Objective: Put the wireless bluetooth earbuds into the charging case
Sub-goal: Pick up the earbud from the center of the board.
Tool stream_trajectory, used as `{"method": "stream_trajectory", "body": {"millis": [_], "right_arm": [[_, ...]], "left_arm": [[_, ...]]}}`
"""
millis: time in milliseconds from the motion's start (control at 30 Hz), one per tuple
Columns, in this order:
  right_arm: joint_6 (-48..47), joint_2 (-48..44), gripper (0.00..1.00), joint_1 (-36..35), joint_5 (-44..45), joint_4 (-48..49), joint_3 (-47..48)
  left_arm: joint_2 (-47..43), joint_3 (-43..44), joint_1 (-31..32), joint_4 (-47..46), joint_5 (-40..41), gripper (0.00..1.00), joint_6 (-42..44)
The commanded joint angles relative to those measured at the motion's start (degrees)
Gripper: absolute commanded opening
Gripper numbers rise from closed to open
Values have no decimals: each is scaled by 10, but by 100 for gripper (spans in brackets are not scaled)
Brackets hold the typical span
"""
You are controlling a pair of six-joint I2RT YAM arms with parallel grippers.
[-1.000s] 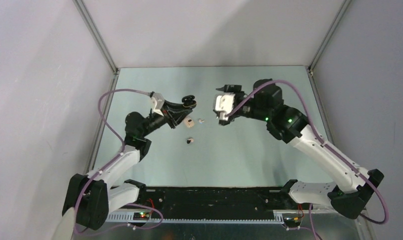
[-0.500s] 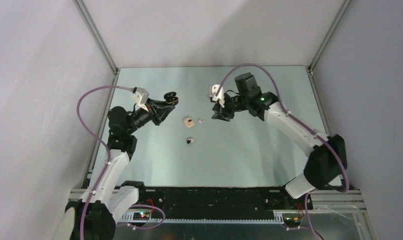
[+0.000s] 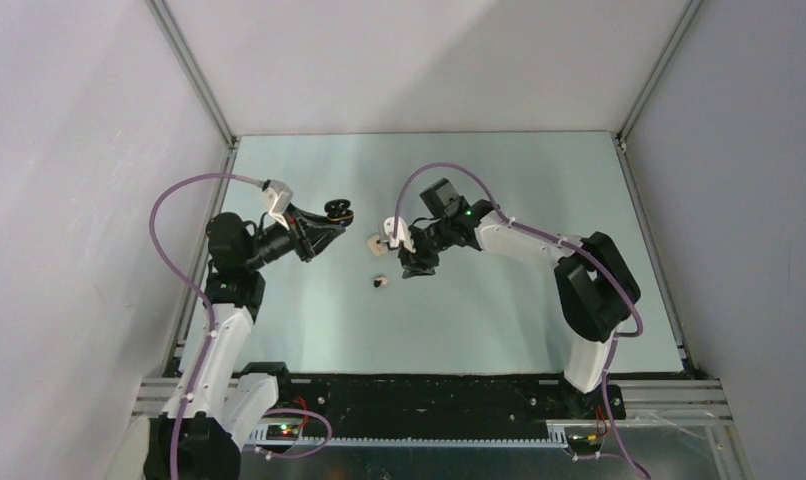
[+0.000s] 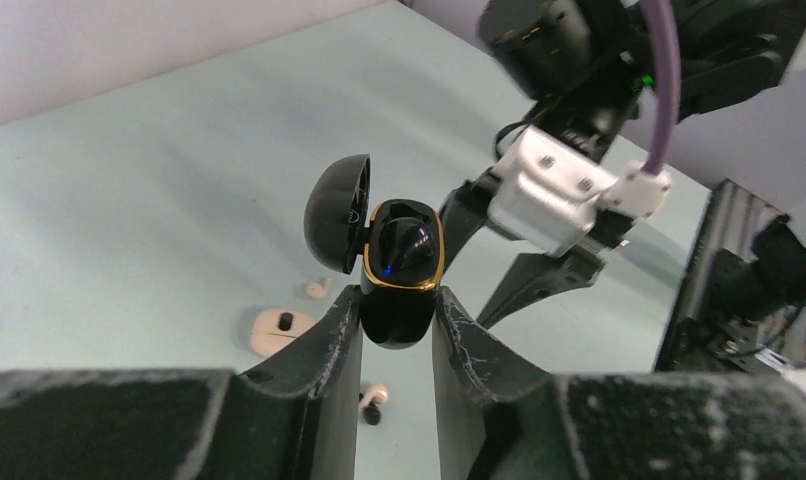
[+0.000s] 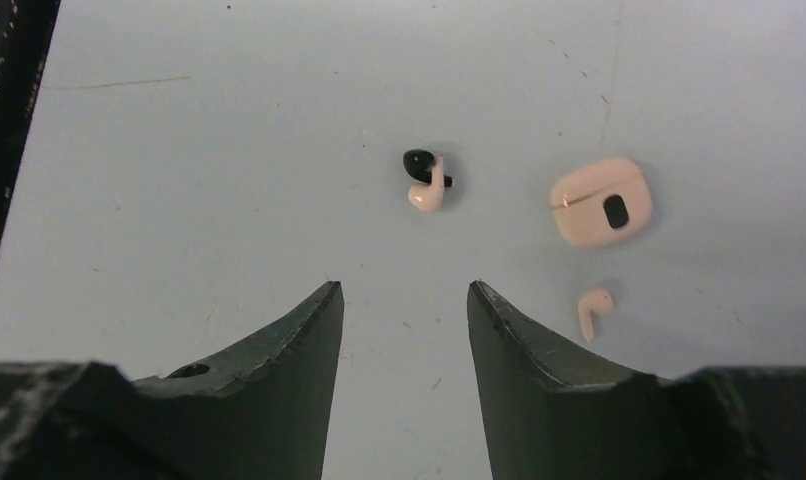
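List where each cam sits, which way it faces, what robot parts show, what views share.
Top external: above and behind the bases, looking down on the table; both arms show.
Left wrist: on the left arm, looking forward over the table; left gripper clamps an open black case, right arm beyond.
Right wrist: on the right arm, looking down at the table; open right gripper shows.
Shared: beige case and black and beige earbuds lying together appear in all three.

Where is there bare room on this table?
Bare: the far strip of table behind both arms, and the near stretch before the black rail. Crowded: the middle, with the beige case, black and beige earbuds lying together, another pale earbud, open right jaws, and the left jaws' black case.
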State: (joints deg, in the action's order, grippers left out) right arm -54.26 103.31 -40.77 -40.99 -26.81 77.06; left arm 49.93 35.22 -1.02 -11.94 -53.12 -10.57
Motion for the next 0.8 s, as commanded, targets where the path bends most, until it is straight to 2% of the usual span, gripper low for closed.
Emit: {"method": "stream_trajectory", "body": {"millis": [0, 233, 533, 767], "right_arm": [[-63, 23, 54, -21, -6, 22, 6], [-107, 37, 55, -28, -14, 24, 5], [-131, 63, 51, -38, -24, 85, -1], [-195, 106, 48, -51, -9, 44, 23]], "left_arm": [[3, 30, -12, 1, -96, 0, -40], [33, 35, -21, 0, -163, 0, -90], [19, 46, -50, -1, -144, 0, -111], [-7, 33, -81, 6, -146, 0, -126]]}}
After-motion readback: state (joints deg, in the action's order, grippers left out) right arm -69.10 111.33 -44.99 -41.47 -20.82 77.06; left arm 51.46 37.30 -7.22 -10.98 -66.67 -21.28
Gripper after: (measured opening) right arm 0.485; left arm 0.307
